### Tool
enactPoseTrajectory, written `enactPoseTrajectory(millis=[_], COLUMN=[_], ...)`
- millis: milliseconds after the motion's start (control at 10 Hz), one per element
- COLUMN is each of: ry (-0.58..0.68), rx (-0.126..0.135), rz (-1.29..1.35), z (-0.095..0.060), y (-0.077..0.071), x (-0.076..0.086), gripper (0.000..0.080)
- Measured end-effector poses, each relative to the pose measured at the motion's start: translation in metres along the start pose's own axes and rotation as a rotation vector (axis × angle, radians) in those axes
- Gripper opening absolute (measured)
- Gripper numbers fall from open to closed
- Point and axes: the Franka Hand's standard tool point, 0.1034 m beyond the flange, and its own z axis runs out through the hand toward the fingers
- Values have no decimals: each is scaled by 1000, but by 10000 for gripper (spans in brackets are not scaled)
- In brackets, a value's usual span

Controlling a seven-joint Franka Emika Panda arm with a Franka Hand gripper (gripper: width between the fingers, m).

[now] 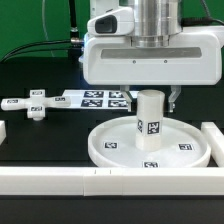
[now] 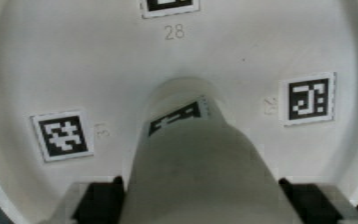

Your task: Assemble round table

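Robot fingers [image 2: 101, 200] pinching an upright cylinder leg [image 2: 202, 150] on the round disc [image 2: 51, 70].

The two dark fingers press on opposite sides of the leg near its top. From them its long axis runs straight down, vertical, with its base at the disc's central hub. The disc lies flat on the table [image 1: 40, 140]. The arm [image 1: 152, 18] hangs directly above, wrist pointing down. Whether the leg is seated in the hub cannot be told.

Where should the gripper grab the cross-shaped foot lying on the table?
Probably one arm of the cross-shaped foot, pinched across its narrow width from straight above: it lies flat on the table, and the whole cross looks too wide to span.
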Motion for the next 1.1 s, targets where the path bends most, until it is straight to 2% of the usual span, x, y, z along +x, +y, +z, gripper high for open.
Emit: enactPoseTrajectory(millis=[100,300,600,900,1000,1100], ry=[-2,-14,-24,-28,-28,-27], rx=[6,38,49,53,53,53], rz=[85,348,641,696,689,678], z=[0,0,0,1,1,1], y=[0,1,0,-1,-1,-2], x=[0,1,0,-1,-1,-1], gripper=[414,414,414,415,585,631])
